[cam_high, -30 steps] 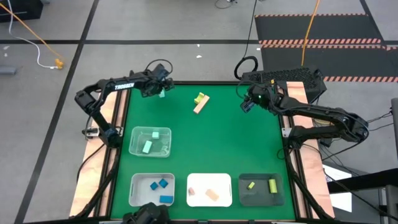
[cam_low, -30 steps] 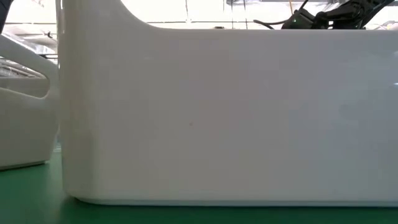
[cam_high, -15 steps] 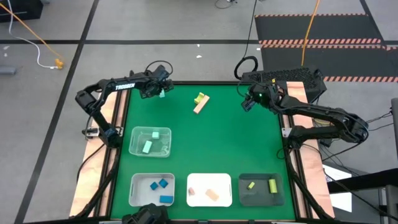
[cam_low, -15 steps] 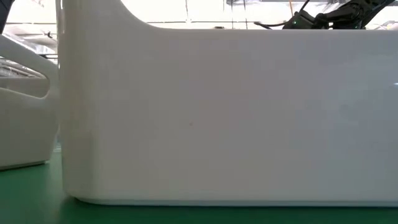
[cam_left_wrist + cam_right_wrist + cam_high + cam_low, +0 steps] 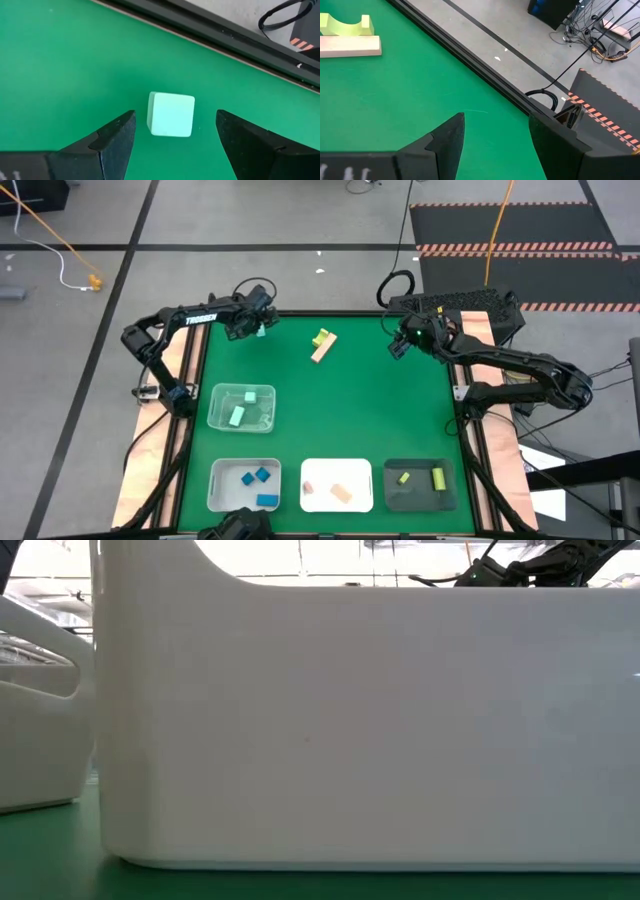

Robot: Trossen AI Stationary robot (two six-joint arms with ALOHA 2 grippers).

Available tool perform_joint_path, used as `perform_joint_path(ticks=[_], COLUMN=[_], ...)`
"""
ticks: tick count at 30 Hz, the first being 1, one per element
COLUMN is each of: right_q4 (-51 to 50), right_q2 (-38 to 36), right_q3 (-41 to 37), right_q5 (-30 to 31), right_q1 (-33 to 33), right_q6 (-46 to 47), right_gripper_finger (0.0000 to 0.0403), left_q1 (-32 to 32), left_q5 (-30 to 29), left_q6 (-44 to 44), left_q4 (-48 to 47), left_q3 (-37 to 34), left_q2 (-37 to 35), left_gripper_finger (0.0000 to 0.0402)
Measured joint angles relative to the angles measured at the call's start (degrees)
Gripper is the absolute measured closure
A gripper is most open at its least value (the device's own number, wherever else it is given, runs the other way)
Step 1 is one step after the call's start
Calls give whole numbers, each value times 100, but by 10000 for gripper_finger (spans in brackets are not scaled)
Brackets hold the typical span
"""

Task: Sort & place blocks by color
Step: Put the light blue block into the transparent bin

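A mint-teal cube [image 5: 171, 114] rests flat on the green table near its far left corner [image 5: 262, 330]. My left gripper [image 5: 175, 114] hangs over it, open and pointing steeply down, with one finger on either side and a clear gap to each. My right gripper [image 5: 496, 120] is open over bare table near the far right edge [image 5: 398, 346]. A yellow-green arch block [image 5: 321, 337] and a tan wooden bar [image 5: 323, 351] lie side by side at the far middle. The right wrist view shows this arch [image 5: 342, 25] and bar [image 5: 350, 46] too.
Along the near edge stand a white tray [image 5: 218, 498] with blue blocks, a white tray [image 5: 336, 467] with tan blocks and a dark tray [image 5: 420, 500] with yellow-green blocks. A clear tray [image 5: 215, 420] with mint blocks sits at the left. A white tray wall [image 5: 360, 720] fills the low view.
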Motion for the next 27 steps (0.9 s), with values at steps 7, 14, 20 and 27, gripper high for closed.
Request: perform_joint_path(ticks=[7,14,20,27], right_q4=[0,0,0,0], right_q2=[0,0,-3,-4], right_q3=[0,0,0,0], right_q5=[0,-2,-29,-151], right_q1=[0,0,-2,0], right_q6=[-133,-317,-308,-297], right_gripper_finger=[190,190,190,190], left_q1=[61,109,107,157], left_q5=[4,362,342,304], left_q6=[-30,4,41,167], left_q4=[-134,13,-23,-116], left_q3=[2,26,28,15], left_q2=[25,562,612,584], left_gripper_finger=[126,126,126,183])
